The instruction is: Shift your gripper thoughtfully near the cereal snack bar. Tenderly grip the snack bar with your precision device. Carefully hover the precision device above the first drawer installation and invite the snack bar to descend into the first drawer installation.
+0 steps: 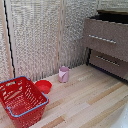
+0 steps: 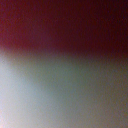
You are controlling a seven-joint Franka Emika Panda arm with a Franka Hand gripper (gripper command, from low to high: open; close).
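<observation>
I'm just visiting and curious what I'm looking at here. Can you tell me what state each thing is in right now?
Upper drawer: pulled out a little, open at the top.
Lower drawer: shut.
Pink cup: upright on the floor.
Red basket: upright, nothing seen inside.
Red bowl: upright, beside the basket.
Snack bar: not seen.
Gripper: not in view; the wrist view is only a blur.

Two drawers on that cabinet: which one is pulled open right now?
The upper drawer: its front stands forward with a dark gap above. The lower drawer sits further back, no gap showing.
</observation>
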